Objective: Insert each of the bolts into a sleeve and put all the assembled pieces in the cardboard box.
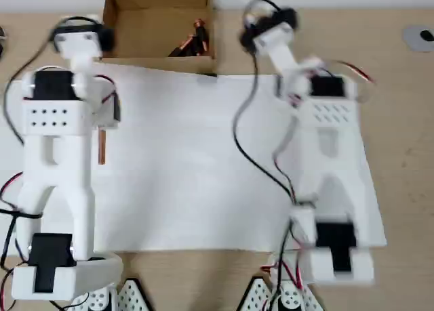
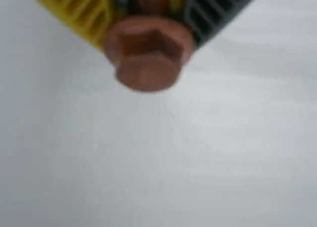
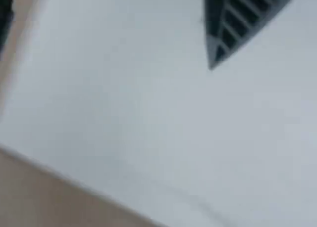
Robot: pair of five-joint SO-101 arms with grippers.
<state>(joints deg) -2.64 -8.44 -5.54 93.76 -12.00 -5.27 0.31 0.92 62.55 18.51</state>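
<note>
A copper bolt (image 1: 102,148) hangs above the white paper, pointing down, with my left gripper (image 1: 106,121) shut on it. In the left wrist view the bolt's hex head (image 2: 148,54) sits close up, with the left gripper (image 2: 148,7) clamped on its shaft between a yellow finger (image 2: 74,9) and a black finger (image 2: 218,12). The cardboard box (image 1: 129,33) stands at the far edge of the paper with assembled copper and black pieces (image 1: 193,43) inside. My right gripper (image 1: 290,93) hovers over the paper's far right part. One black finger (image 3: 237,24) shows, and nothing is held.
White paper (image 1: 203,162) covers the middle of the wooden table (image 1: 400,121). The right wrist view takes in the paper's edge and bare table (image 3: 39,197). Black cables (image 1: 254,148) trail over the paper from the right arm. A grey round thing (image 1: 417,36) lies at the far right.
</note>
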